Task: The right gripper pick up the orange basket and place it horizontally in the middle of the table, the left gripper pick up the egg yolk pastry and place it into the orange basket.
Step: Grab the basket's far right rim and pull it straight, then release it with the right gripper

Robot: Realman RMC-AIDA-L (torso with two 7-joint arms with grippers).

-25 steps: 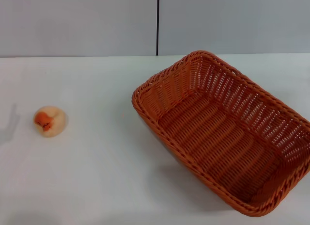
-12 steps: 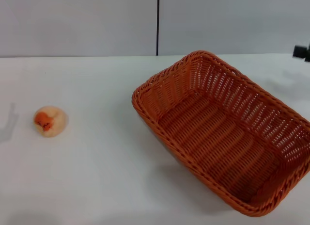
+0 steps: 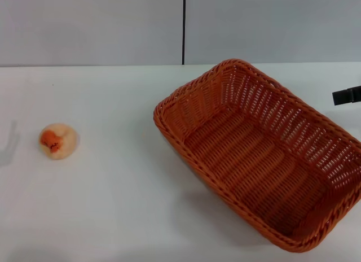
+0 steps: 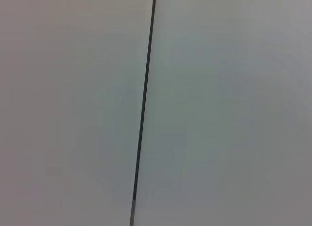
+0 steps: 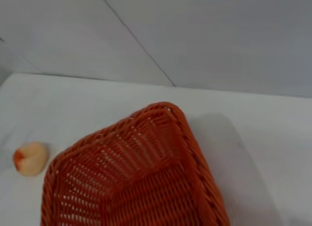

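The orange basket (image 3: 260, 156) lies empty on the white table (image 3: 113, 205), right of centre, turned at a slant; the right wrist view shows its far corner (image 5: 141, 172). The egg yolk pastry (image 3: 57, 141), cream with an orange blotch, rests on the table at the far left, also seen small in the right wrist view (image 5: 30, 158). A black tip of my right gripper (image 3: 347, 95) pokes in at the right edge, beyond the basket's far right rim and clear of it. My left gripper is out of view; its wrist camera faces only the wall.
A grey wall with a dark vertical seam (image 3: 183, 27) stands behind the table. A faint shadow (image 3: 10, 142) falls on the tabletop at the far left edge.
The black tip of my right gripper has come in at the right edge and dropped lower toward the basket's far rim. Basket and pastry have not moved.
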